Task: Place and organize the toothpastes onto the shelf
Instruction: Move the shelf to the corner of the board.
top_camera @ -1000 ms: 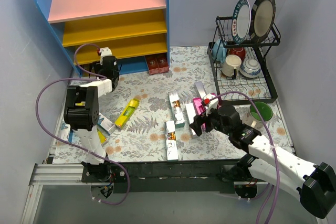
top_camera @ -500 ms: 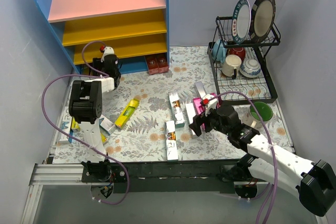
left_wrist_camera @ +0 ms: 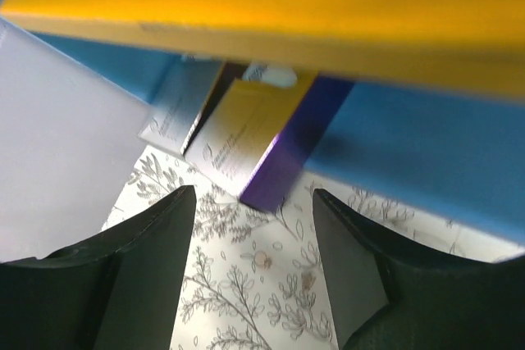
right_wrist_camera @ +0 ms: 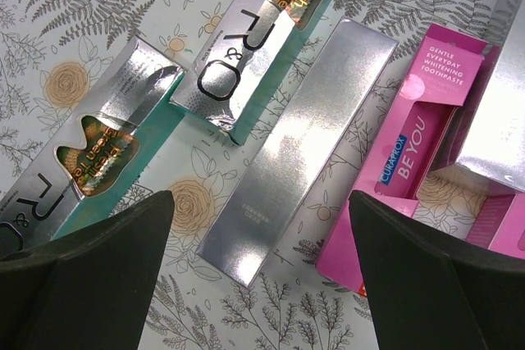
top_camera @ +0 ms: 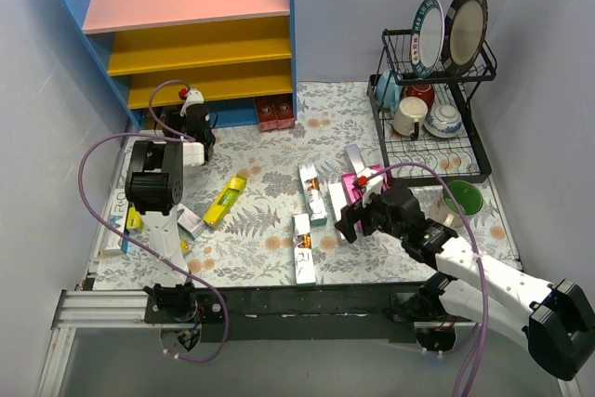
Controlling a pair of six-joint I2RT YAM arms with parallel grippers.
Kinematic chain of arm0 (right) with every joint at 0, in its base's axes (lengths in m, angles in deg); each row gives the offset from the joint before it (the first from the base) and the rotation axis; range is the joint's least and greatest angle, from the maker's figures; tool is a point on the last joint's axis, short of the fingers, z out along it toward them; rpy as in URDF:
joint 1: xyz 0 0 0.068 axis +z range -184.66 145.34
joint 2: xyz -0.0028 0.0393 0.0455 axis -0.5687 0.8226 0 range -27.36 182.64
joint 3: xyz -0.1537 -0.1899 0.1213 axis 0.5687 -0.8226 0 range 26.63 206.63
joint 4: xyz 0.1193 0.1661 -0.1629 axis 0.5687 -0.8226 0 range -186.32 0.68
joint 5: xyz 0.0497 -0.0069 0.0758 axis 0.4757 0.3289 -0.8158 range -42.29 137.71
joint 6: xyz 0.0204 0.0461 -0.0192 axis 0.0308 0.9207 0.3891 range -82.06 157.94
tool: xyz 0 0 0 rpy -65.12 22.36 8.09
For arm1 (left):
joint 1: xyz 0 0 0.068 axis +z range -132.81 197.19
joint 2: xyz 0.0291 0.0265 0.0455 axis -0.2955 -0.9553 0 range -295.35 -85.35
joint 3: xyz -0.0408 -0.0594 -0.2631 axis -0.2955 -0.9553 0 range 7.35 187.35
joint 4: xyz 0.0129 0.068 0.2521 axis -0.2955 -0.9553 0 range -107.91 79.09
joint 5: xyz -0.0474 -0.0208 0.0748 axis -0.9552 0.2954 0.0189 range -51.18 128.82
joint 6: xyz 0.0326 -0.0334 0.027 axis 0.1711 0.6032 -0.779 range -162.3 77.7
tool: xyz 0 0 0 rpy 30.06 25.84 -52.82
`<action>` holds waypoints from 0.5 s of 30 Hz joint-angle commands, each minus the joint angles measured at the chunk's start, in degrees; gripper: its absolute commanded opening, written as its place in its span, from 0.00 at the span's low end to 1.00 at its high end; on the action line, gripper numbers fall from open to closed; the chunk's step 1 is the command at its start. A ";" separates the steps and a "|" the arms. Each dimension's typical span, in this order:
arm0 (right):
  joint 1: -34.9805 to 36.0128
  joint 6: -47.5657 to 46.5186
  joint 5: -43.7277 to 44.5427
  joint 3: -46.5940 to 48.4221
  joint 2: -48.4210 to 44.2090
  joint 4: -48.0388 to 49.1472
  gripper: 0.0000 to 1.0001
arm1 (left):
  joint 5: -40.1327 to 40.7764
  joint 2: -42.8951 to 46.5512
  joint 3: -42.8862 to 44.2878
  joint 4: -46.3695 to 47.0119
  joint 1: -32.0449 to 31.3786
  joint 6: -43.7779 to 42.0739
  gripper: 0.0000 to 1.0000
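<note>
The shelf (top_camera: 186,2) stands at the back left. My left gripper (top_camera: 192,116) is open and empty at its bottom opening. In the left wrist view (left_wrist_camera: 254,260) it faces a yellow and purple toothpaste box (left_wrist_camera: 258,133) and a pale box (left_wrist_camera: 176,108) under the yellow board (left_wrist_camera: 271,6). My right gripper (top_camera: 351,220) is open and empty. In the right wrist view (right_wrist_camera: 261,202) it hovers over a silver box (right_wrist_camera: 299,141), between teal-silver boxes (right_wrist_camera: 254,47) and a pink box (right_wrist_camera: 418,133). A yellow box (top_camera: 225,200) lies mid-mat. Dark red boxes (top_camera: 277,113) sit at the shelf's foot.
A black wire dish rack (top_camera: 432,137) with plates and cups stands at the back right. A green bowl (top_camera: 462,199) sits in front of it. More boxes (top_camera: 186,222) lie by the left arm's base. Purple cables loop beside both arms.
My left gripper has shifted a little and turned, still near the shelf's lowest board. The right gripper has hardly moved over the silver box.
</note>
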 commanded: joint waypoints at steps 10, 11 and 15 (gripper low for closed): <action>0.30 -0.90 -1.70 -0.05 0.59 2.97 0.96 | -9.82 12.70 -6.05 -2.10 2.21 12.04 0.55; 0.30 -0.82 -1.70 -0.05 0.24 2.97 0.96 | -11.49 12.97 -6.84 -0.88 2.21 11.08 0.55; 0.30 -0.64 -1.61 -0.58 -0.21 3.24 0.96 | -19.93 14.20 -11.50 1.94 2.12 1.88 0.55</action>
